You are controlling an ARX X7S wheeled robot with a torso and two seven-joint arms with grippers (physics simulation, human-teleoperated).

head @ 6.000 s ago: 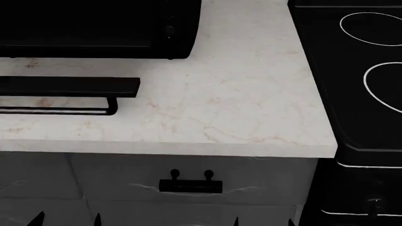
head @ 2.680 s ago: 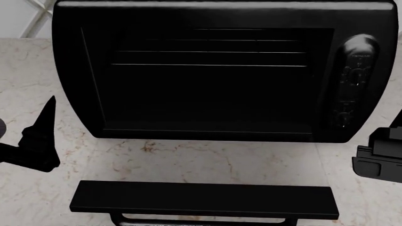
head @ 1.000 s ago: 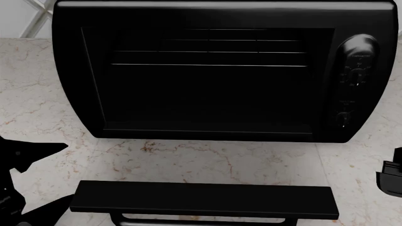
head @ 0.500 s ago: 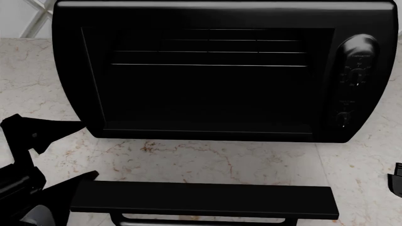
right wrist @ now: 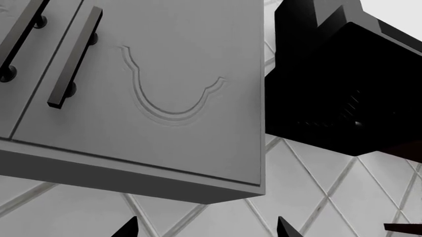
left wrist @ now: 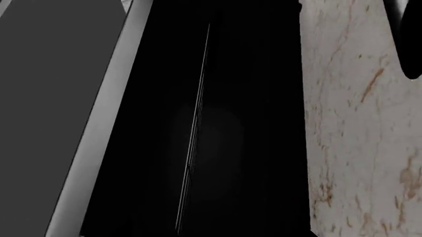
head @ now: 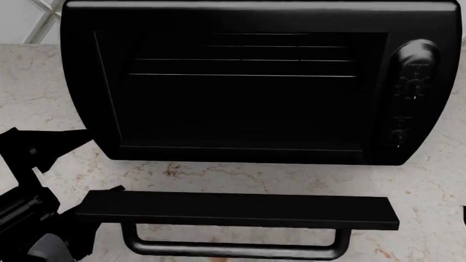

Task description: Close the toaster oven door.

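The toaster oven (head: 248,82) is a wide glossy black box with a knob panel (head: 413,93) on its right. It stands on the marble counter. Its door (head: 237,210) hangs open towards me and I see it edge-on, with the long bar handle (head: 233,251) below it. My left gripper (head: 102,162) is open at the door's left end. One finger (head: 51,144) is beside the oven's lower left corner, and the other finger (head: 95,199) touches the door's left edge. The left wrist view shows mostly a black oven surface (left wrist: 218,138). My right gripper (right wrist: 206,228) is open and empty, and points at the wall.
The marble counter (head: 255,177) runs around the oven and shows in the left wrist view (left wrist: 356,123). A tiled wall (head: 29,16) is behind it. The right wrist view shows grey wall cabinets (right wrist: 165,89) with bar handles and a black hood (right wrist: 343,89).
My left gripper has moved up to the door's left end. The door's front edge has risen a little, so more of the handle shows. My right gripper has left the head view.
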